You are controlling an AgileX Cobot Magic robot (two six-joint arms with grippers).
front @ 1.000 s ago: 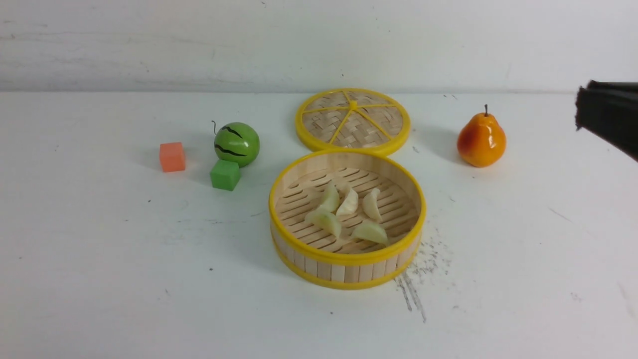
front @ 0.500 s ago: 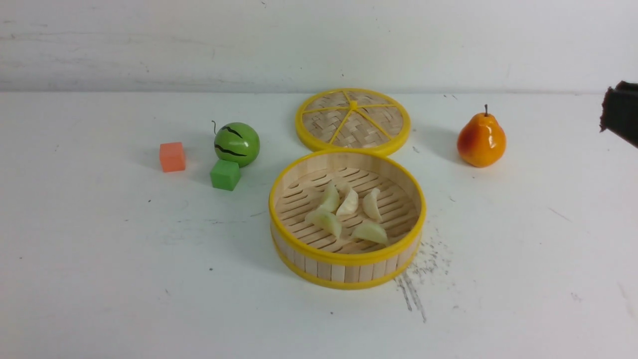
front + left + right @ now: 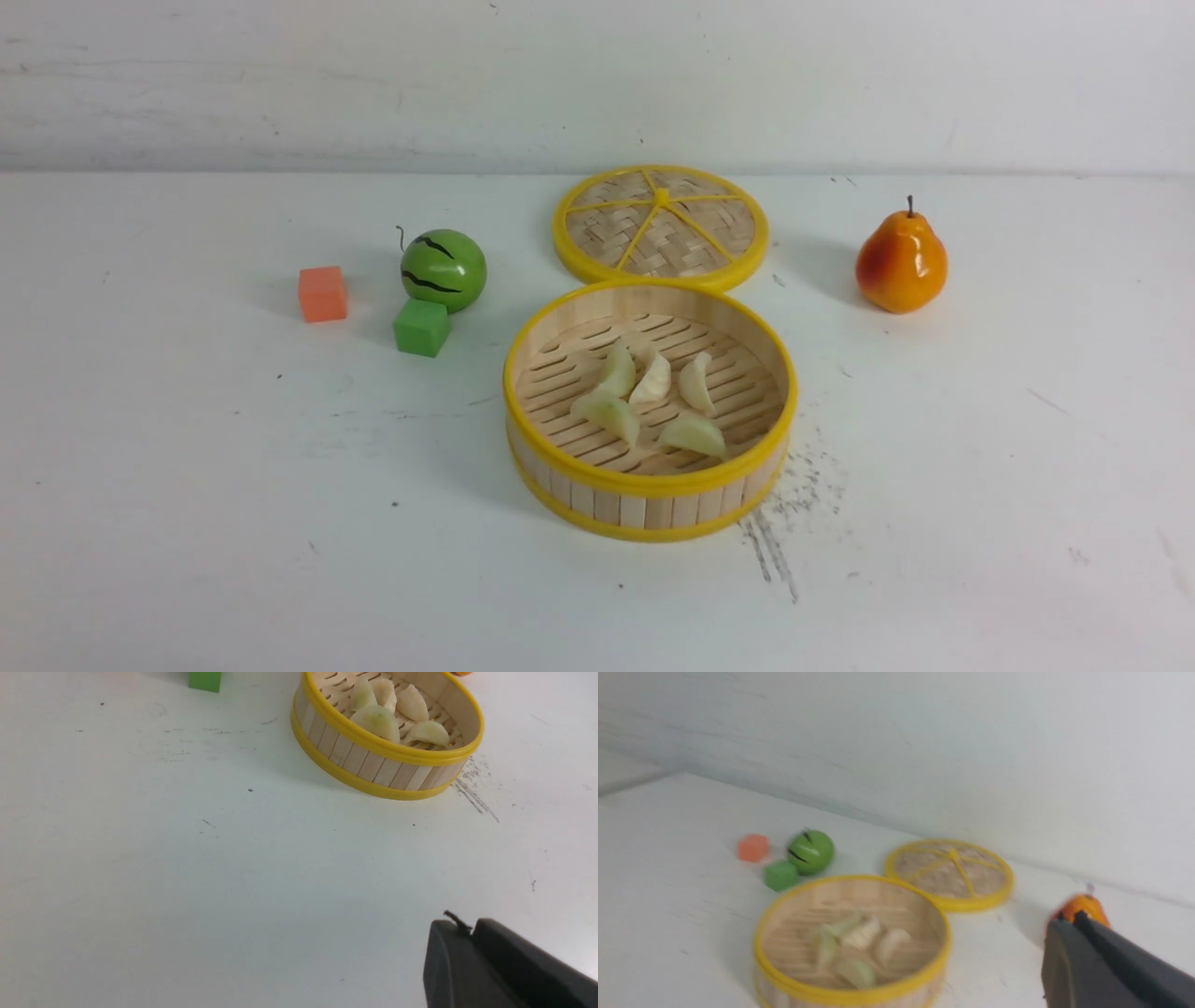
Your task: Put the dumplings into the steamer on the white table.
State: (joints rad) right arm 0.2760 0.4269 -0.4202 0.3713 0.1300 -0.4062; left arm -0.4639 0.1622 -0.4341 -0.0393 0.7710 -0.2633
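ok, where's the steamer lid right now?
In the front view the lid lies flat on the white table, just behind the steamer and about touching its far rim, between the toy watermelon to the left and the pear to the right.

Readable text: none in any view.
Steamer [image 3: 651,485]: bare bamboo strips and yellow rims, no lettering.
Woven lid [image 3: 661,226]: plain weave, yellow spokes, no mark.
Cubes, orange [image 3: 323,293] and green [image 3: 422,327]: blank faces.
Green ball [image 3: 443,270]: black wavy stripes only, not characters.
Pear [image 3: 901,262]: no sticker or label.
White table [image 3: 187,485]: scuffs and dark scratches, none forming letters or numbers.
Right wrist view: blurred, nothing legible.
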